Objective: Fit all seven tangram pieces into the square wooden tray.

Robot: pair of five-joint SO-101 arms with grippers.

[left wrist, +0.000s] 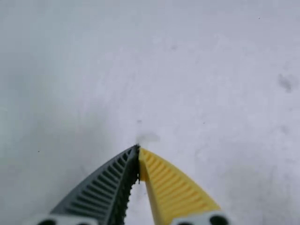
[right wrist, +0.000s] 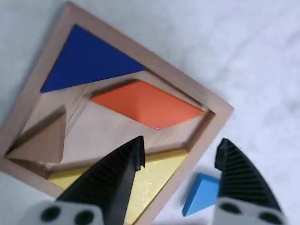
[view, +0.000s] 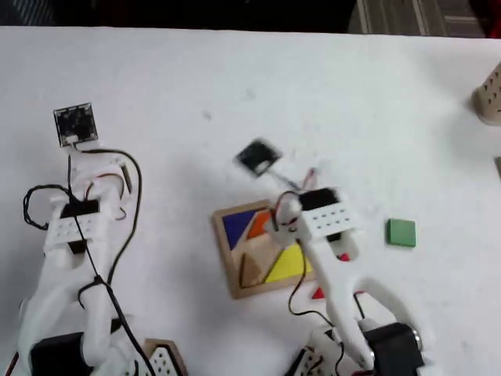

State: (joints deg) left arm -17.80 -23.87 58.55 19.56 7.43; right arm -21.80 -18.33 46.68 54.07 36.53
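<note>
Found right hand (right wrist: pixel 180 143) spread wide, empty, over square wooden tray (right wrist: pixel 159 64) | spotted light-blue flat piece (right wrist: pixel 201 194) just outside tray rim, nearest that hand | left hand (left wrist: pixel 138 153) closed, empty, well apart from tray

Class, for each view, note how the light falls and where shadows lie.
High view: even light on the table, only faint shadows. Left wrist view: soft grey shade on the table beside the shut left gripper. Right wrist view: a dark, narrow shadow along one edge of the orange piece inside the tray.
</note>
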